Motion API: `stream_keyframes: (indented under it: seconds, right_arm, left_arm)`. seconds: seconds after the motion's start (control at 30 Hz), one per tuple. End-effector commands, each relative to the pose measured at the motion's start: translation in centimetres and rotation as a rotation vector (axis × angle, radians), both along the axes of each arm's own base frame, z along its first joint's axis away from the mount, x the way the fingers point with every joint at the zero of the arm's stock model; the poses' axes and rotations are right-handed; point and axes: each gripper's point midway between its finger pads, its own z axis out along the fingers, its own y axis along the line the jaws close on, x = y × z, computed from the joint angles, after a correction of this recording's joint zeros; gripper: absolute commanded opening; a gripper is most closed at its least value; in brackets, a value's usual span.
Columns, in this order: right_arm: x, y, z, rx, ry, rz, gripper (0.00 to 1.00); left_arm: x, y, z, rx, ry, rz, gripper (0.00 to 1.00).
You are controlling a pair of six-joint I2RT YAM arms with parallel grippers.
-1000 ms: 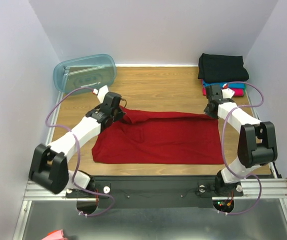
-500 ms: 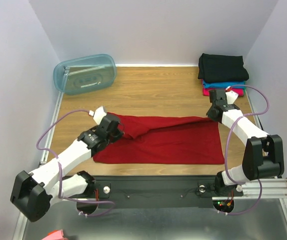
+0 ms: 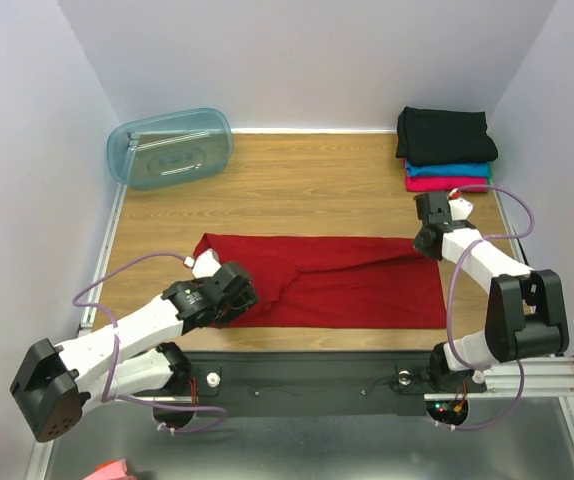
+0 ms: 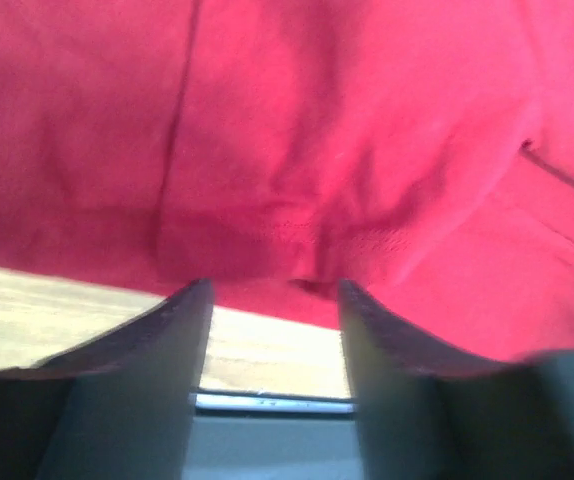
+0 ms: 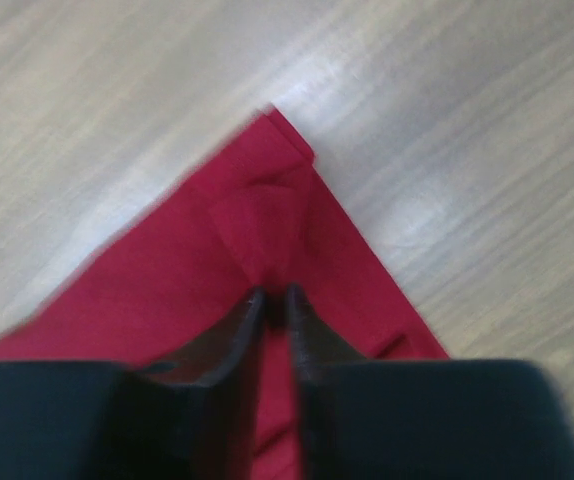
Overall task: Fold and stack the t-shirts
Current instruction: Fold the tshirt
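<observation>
Far upper left: pale blue tub (image 3: 172, 148), no part of the coming move.

Lower left of the top view: left gripper (image 3: 235, 293), poised over the near left end of the deep red t-shirt (image 3: 347, 285). Stands well open in the wrist view, fingers (image 4: 182, 325) spread, gripping nothing. Frames the shirt's edge and a strip of bare table (image 3: 297, 190) in the gap. Touching the cloth or just above it: cannot tell.

Across the lower middle: lies flat as a long band, long axis running left to right, one end under each gripper. Shows a slanting crease from mid-band up toward the upper right corner. Collar end or hem end: cannot tell.

Right of centre: right gripper (image 3: 427, 240), set on the band's upper right corner. Closed almost to touching in the wrist view, pinching a small tented ridge of red cloth just inside the corner point.

Probably calls next for opening the right gripper to let go of the cloth, leaving the band lying flat. Puts each arm nearest its own end, the right already gripping, the left having just let go.

Upper right: black t-shirt (image 3: 445, 135) on teal t-shirt (image 3: 447, 170) on magenta t-shirt (image 3: 445, 185), apart from the band, nearer the right arm.
</observation>
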Motion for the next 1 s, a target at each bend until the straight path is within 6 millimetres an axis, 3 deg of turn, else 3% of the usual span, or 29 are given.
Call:
stream_keyframes:
  seconds: [0.0,0.1,0.17,0.2,0.27,0.37,0.47,0.57,0.73,0.77,0.87,0.97]
  right_arm:
    - [-0.2,-0.5,1.3,-0.019,-0.063,-0.029,0.33]
    - [-0.7,-0.7,1.8,-0.027,-0.076,-0.034,0.65]
    - [-0.7,-0.9,2.5,-0.030,-0.086,-0.037,0.73]
    - [-0.9,-0.9,2.8,-0.030,-0.081,-0.035,0.92]
    - [-0.5,-0.6,3.8,-0.022,-0.099,-0.020,1.00]
    - [0.4,1.6,5.4,0.066,-0.137,0.089,1.00]
    - [1.6,4.8,5.9,0.178,-0.164,0.250,1.00]
    - [2.2,7.0,4.4,0.259,-0.161,0.341,1.00]
    - [3.0,8.4,1.4,0.300,-0.110,0.396,1.00]
    - [2.8,8.6,0.2,0.310,-0.077,0.394,1.00]
    - [1.3,9.5,-2.0,0.322,-0.020,0.407,1.00]
    - [-0.4,10.1,-3.3,0.335,0.008,0.410,1.00]
  left_arm:
    - [-1.1,1.5,0.2,0.050,0.030,0.039,0.98]
    - [-0.4,1.4,2.4,0.034,-0.025,0.030,0.98]
    - [0.1,1.3,3.6,0.025,-0.066,0.021,0.98]
    - [0.8,1.3,4.8,0.020,-0.108,0.033,0.98]
    - [1.6,1.0,6.1,0.016,-0.151,0.027,0.98]
    - [3.4,0.2,7.7,0.028,-0.217,0.023,0.98]
    - [5.3,-1.0,7.1,0.072,-0.239,-0.001,0.98]
    - [7.5,-1.8,6.2,0.086,-0.256,-0.039,0.98]
    - [9.8,-1.6,1.3,0.097,-0.137,-0.067,0.98]
    - [11.1,-1.2,1.0,0.090,-0.155,-0.056,0.98]
    - [12.2,-1.2,-2.3,0.112,-0.089,-0.081,0.98]
    - [15.1,-2.0,-2.4,0.120,-0.125,-0.087,0.98]
